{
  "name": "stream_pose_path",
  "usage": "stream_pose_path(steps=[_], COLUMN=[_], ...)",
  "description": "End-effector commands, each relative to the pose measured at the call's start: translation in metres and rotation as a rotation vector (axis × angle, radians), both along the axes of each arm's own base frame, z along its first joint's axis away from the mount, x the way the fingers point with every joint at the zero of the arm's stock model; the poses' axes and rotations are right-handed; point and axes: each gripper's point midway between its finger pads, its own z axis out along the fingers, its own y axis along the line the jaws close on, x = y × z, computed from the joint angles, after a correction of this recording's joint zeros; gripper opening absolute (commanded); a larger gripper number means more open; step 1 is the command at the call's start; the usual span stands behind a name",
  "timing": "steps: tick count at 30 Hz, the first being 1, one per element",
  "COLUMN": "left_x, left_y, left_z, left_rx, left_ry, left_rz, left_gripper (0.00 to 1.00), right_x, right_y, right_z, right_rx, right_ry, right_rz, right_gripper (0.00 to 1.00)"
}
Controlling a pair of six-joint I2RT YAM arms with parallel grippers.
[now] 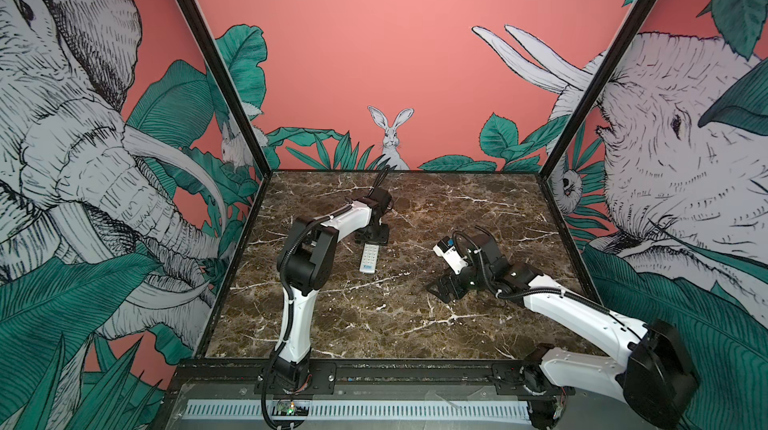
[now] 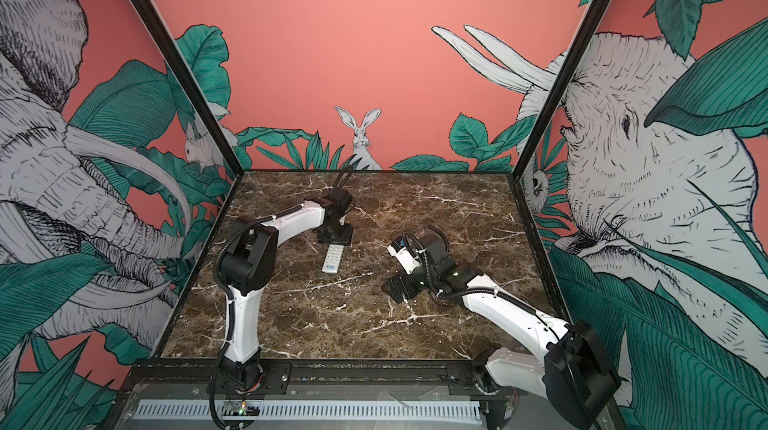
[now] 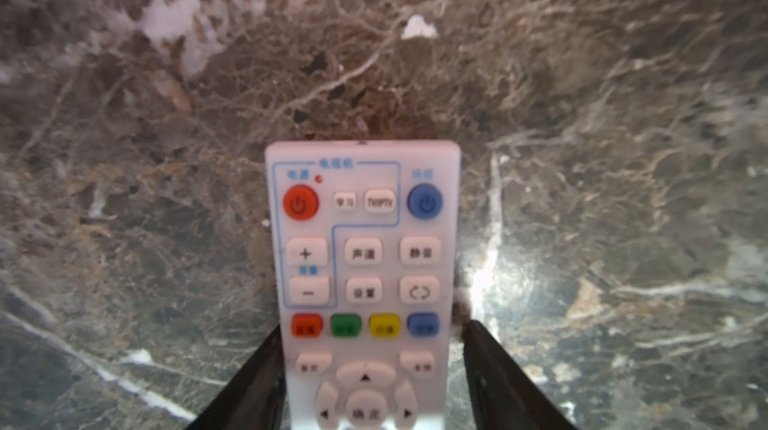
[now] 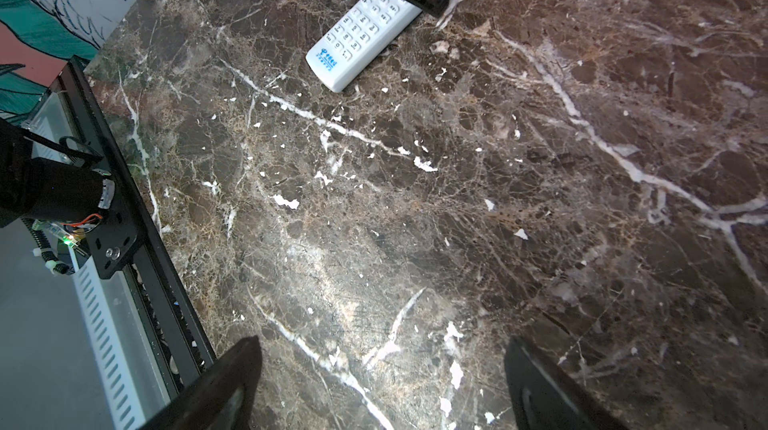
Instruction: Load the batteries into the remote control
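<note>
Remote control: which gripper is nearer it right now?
Left. The left gripper straddles the remote control's coloured-button end; the right gripper hangs off to its side, well apart.

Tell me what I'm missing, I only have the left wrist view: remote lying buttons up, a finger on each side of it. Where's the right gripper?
Observer: In a top view the right gripper hangs well above the table, off to the right of the remote and clear of it.
Operator: Holding anything?
Observer: No. The right wrist view shows its jaws wide apart with nothing between them.
Operator: Any batteries lying around?
Observer: None show in any of the four views.
</note>
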Motion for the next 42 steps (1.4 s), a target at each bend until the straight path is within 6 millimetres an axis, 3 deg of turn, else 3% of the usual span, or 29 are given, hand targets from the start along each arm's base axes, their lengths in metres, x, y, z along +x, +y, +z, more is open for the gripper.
stream_pose_path(steps=[1,10,16,21,28,32,37,42], left_x=[-0.009,-0.001,0.006,0.013,0.005,-0.006,-0.01,-0.009], left_y=[-0.001,-0.004,0.014,0.058,0.156,0.198,0.224,0.239], left_z=[-0.012,0.044,0.099,0.142,0.182,0.189,0.163,0.127], left_rx=[0.002,-0.04,-0.041,-0.02,0.148,0.322,0.439,0.427], left_ry=[0.041,-0.082,-0.238,-0.42,-0.706,-0.796,-0.819,-0.799], left_rz=[-0.004,-0.081,-0.126,-0.088,0.073,0.152,0.225,0.277], left_gripper=[0.7,0.85,0.98,0.99,0.99,0.99,1.0,0.99], right_x=[-0.002,0.002,0.014,0.041,0.082,0.108,0.142,0.161], right_y=[-0.001,-0.015,-0.025,-0.038,-0.079,-0.11,-0.159,-0.192], right_z=[0.003,0.004,0.013,0.014,0.021,0.024,0.013,-0.009], right_rx=[-0.007,-0.105,-0.163,-0.178,-0.241,-0.269,-0.366,-0.394], right_ry=[-0.018,-0.047,-0.102,-0.1,-0.181,-0.23,-0.338,-0.36], right_rz=[0.009,0.0,-0.019,-0.125,-0.297,-0.392,-0.526,-0.605], right_gripper=[0.91,0.92,0.95,0.99,0.99,1.0,1.0,1.0])
